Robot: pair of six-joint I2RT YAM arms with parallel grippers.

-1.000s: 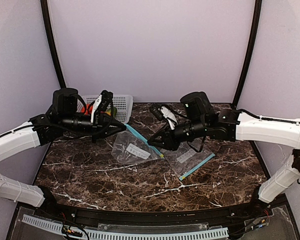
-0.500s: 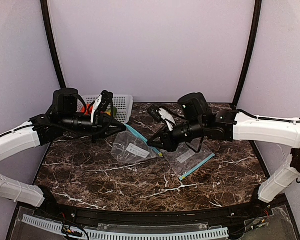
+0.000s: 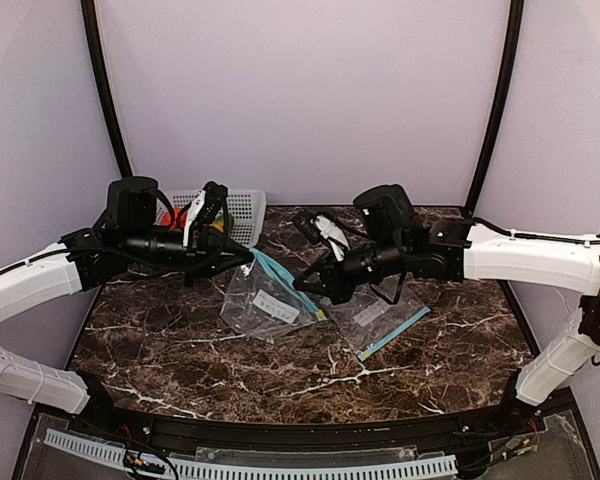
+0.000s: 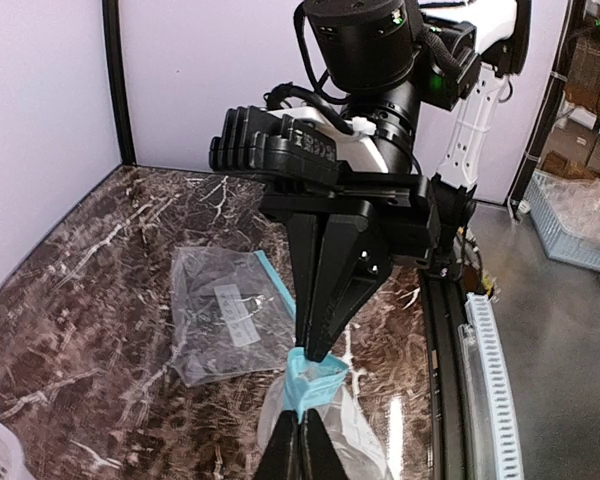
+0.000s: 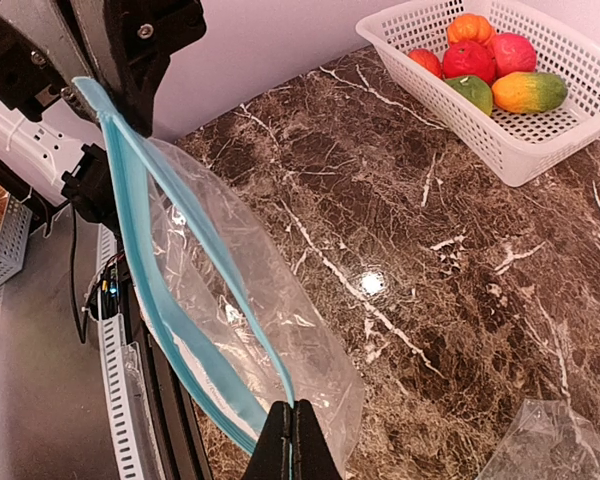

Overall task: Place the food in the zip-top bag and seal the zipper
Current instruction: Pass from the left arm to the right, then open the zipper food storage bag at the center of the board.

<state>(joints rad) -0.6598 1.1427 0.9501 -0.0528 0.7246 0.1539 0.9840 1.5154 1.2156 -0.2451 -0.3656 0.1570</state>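
Colourful food [image 5: 485, 70] heaped in basket [image 5: 525, 150], zip-top bag [image 5: 240, 300] lifted open

My left hand [image 4: 302, 430] and right hand [image 5: 291, 415] pinch opposite ends of the zip-top bag [image 5: 230, 290], so its teal rim bars the line between them. Right of the bag, a second bag [image 3: 385, 318] lies flat on the counter [image 3: 180, 350]. Behind-left stands the basket [image 3: 242, 208]. In front, the counter is open.

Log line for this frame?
left claw: shut on bag | right claw: shut on bag | bag: mouth open | food: in basket
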